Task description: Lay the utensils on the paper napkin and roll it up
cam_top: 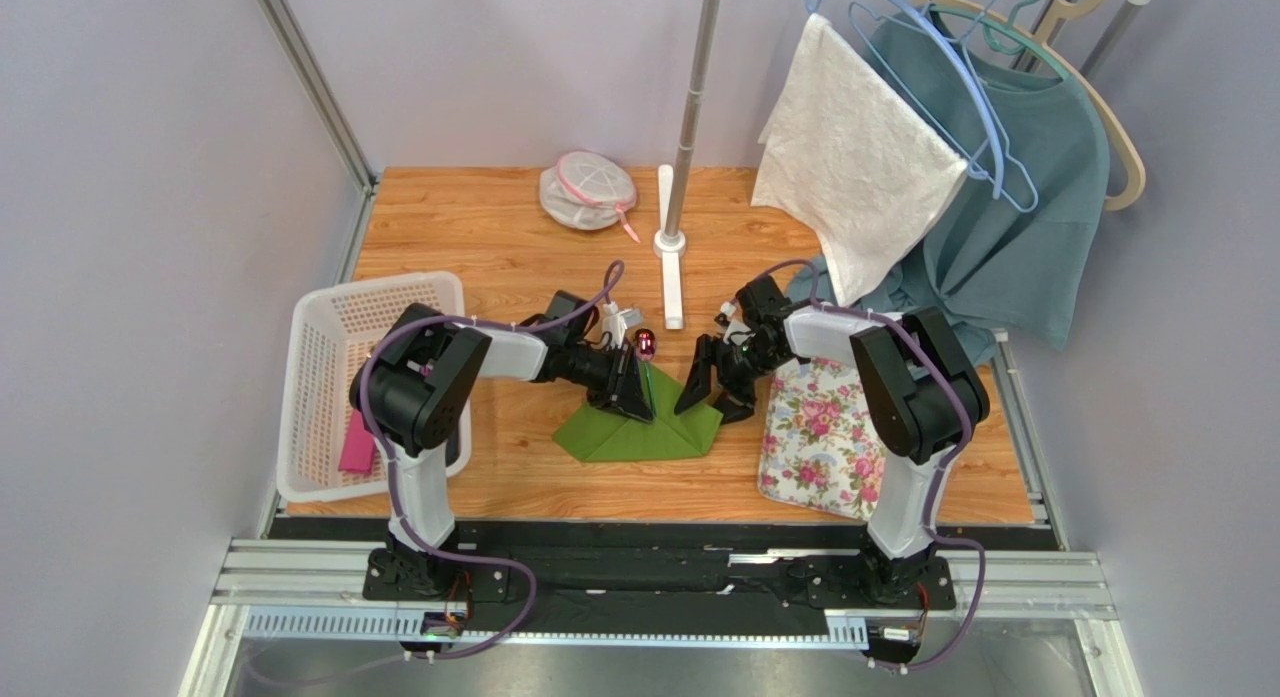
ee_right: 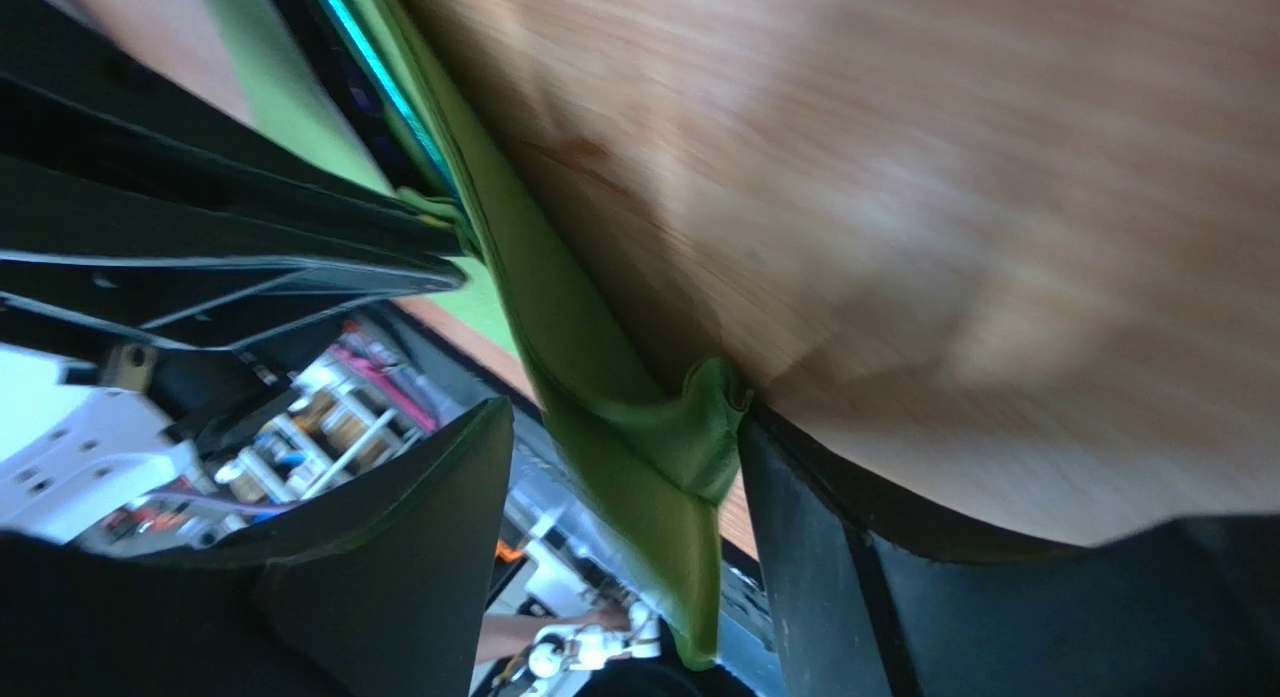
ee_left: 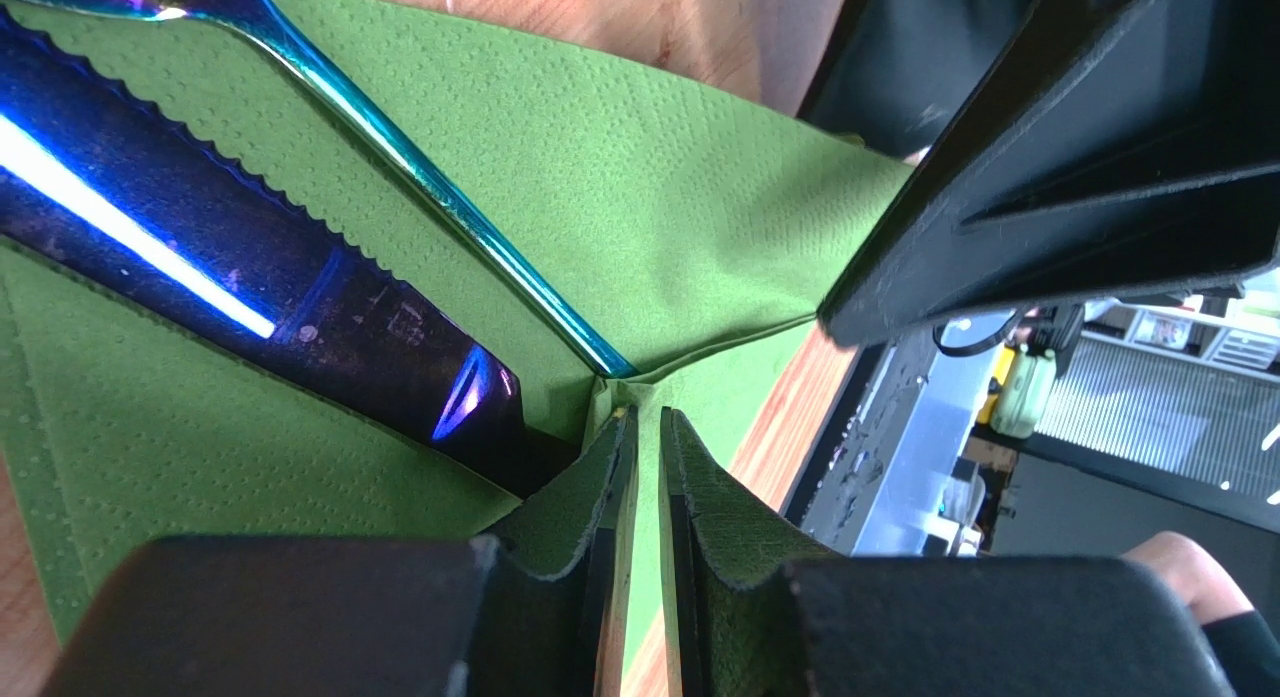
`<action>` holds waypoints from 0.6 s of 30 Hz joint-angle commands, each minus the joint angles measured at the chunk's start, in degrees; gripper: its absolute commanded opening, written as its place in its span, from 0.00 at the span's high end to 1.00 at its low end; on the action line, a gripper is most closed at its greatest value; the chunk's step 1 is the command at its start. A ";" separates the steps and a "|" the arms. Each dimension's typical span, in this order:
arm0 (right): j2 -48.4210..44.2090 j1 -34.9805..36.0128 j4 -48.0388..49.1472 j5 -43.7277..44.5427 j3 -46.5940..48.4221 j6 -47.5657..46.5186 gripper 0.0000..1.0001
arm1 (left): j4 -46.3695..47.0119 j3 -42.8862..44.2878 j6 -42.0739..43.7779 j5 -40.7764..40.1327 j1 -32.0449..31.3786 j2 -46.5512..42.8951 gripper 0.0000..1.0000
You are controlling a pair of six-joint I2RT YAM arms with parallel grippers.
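Was mid-roll, left gripper [ee_left: 646, 427] nipped onto the paper napkin [ee_left: 676, 172] beside the utensils [ee_left: 301, 300], right gripper [ee_right: 628, 427] wide astride its edge; next needed, probably, closing and turning over.

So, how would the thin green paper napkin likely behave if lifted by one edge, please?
Probably floppy: the thin green paper napkin droops in puckered folds. Likely light and tear-prone: its embossed sheet looks very thin.
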 commanded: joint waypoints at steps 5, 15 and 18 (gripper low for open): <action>-1.94 0.36 19.32 -12.87 -3.73 11.12 0.40 | -0.25 0.44 2.18 -4.25 0.96 0.53 0.80; -3.89 0.18 10.23 -13.41 -2.69 6.92 0.46 | -0.25 0.44 2.18 -4.33 1.05 0.44 0.80; -1.96 0.18 3.01 -10.69 -1.28 2.36 0.47 | -0.07 0.26 2.09 -4.25 1.14 0.44 0.80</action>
